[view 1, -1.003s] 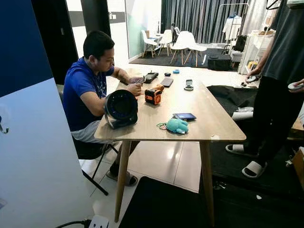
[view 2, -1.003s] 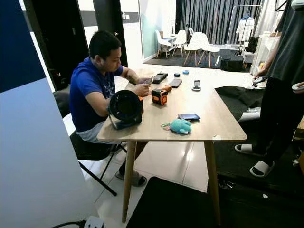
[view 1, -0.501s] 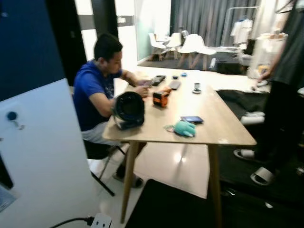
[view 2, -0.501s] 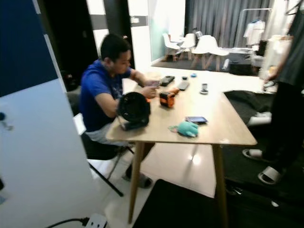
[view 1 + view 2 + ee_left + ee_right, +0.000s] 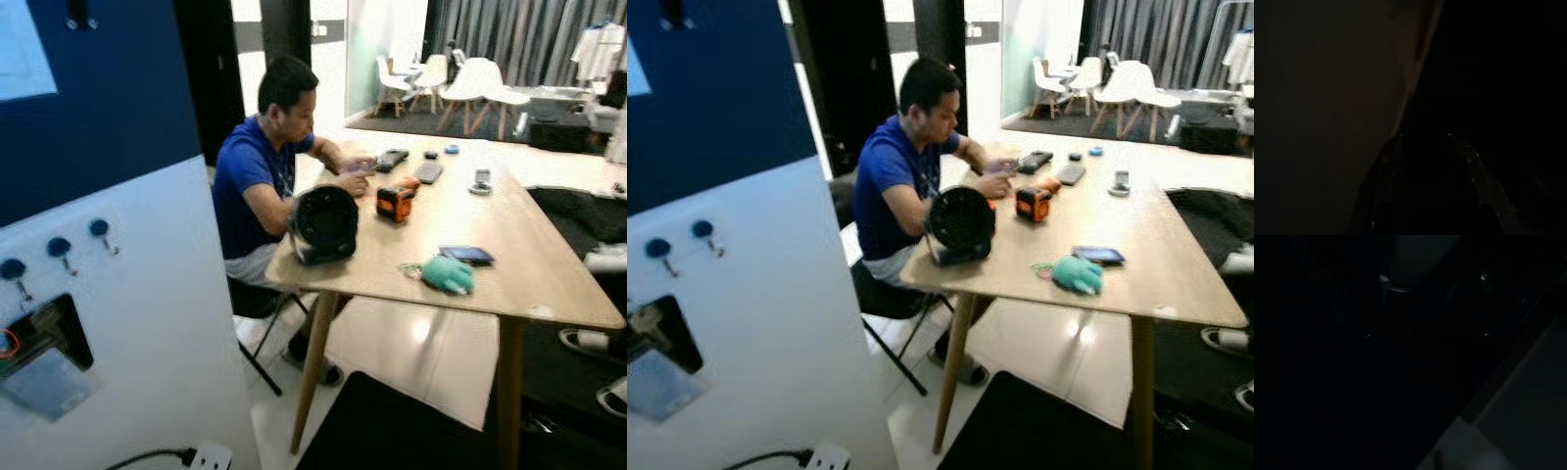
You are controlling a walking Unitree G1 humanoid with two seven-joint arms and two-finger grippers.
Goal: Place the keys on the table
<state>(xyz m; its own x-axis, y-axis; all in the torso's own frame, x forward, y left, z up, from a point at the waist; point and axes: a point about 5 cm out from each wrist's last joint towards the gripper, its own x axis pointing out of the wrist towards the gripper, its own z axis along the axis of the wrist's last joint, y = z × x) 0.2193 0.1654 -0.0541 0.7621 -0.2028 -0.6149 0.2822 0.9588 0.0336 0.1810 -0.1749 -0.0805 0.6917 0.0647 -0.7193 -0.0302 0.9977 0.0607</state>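
On the left of the scene, a white-and-blue panel [image 5: 127,294] with blue pegs [image 5: 98,228] now takes up far more of the head views than it did a second ago. The whole picture has slid right, so the camera has swung left and nothing on the tabletop [image 5: 549,284] has moved. The keys [image 5: 411,266] hang on the panel; a teal plush [image 5: 448,274] with its strap lies at the near edge. Judging by that, the placing is still to be done and the robot seems to be turning toward the panel.

The left tool [image 5: 1422,139] hangs in shade with its fingers apart and nothing made out between them. The right tool [image 5: 1432,284] is too dark to tell whether it is apart or together.

Just beyond the plush lies a phone [image 5: 466,254]. A black round fan [image 5: 323,223] and an orange device [image 5: 396,203] stand to the left of these. A seated person [image 5: 260,166] works at the left side. The panel crowds any path leftward.
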